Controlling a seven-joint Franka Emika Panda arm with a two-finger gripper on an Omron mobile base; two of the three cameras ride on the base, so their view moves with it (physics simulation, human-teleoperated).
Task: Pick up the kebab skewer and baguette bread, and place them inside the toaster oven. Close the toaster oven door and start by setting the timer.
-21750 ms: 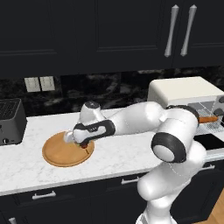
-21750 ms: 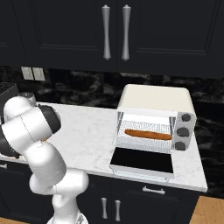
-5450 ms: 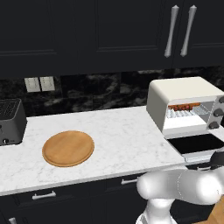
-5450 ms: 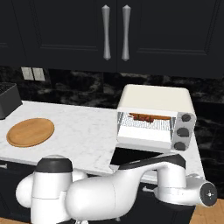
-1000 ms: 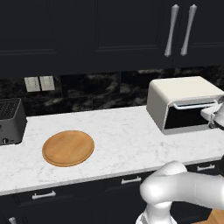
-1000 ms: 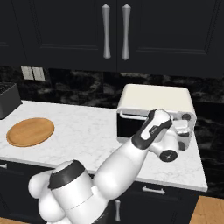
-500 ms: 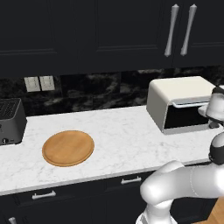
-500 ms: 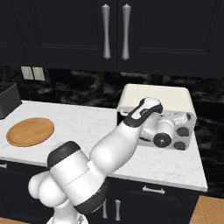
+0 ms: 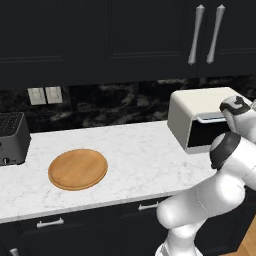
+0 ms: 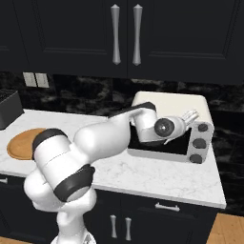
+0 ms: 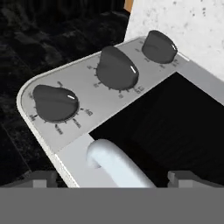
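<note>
The toaster oven (image 10: 169, 131) stands at the right end of the marble surface (image 10: 157, 174), and the toaster oven door (image 10: 159, 142) looks shut: its dark glass stands upright in the cream frame with the silver handle (image 11: 116, 164) along its top edge. The claw (image 10: 189, 116) hovers at the oven's upper front corner, close to the handle and just beside the column of three dark knobs (image 11: 116, 68) on the oven's control panel. In the hand view the two tips sit wide apart at the bottom corners with nothing between them, so the claw is released and carries nothing.

What remains, by my judgement, is setting the timer. The main risk is choosing the wrong knob: the three stand close together, and the tick marks beside them are too blurred to tell which is the timer. A second risk is the handle, which lies right under the claw; a low approach to the knobs could catch it and pull the door open again. A grip landing off-centre on a rounded knob could also slip without turning it.

The kebab skewer and baguette bread cannot be made out through the dark glass, so the oven's contents cannot be confirmed. Well to the left of the oven, the round wooden board (image 9: 78, 168) carries nothing, and the dark slot toaster (image 9: 11, 137) stands farther left still.
</note>
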